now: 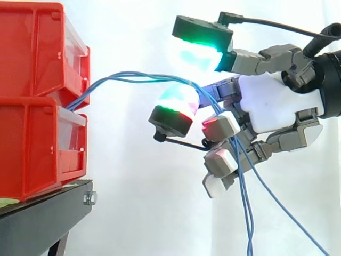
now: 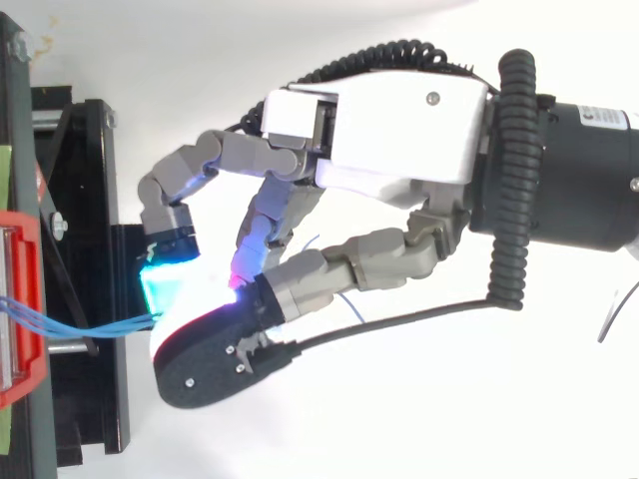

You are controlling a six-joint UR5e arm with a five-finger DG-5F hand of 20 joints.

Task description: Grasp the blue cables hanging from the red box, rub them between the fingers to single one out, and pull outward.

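Note:
Several thin blue cables (image 1: 133, 78) come out of the gap between the two stacked red bins (image 1: 32, 58) at the left and run right to my hand (image 1: 277, 104). They lie over a green-and-red glowing pad (image 1: 178, 101), beneath a green-cyan glowing pad (image 1: 194, 53). From there they pass between the lower curled fingers and hang down past the bottom edge. From above, the cables (image 2: 90, 326) end between the cyan pad (image 2: 165, 284) and a black-backed fingertip (image 2: 200, 364). The hand (image 2: 399, 130) is partly open around them.
The red bins stand on a black stand (image 1: 42, 213) whose frame (image 2: 90, 249) lies just left of the fingertips. A white curtain hangs behind. The space below and to the right of the hand holds only the hanging cable ends (image 1: 248, 224).

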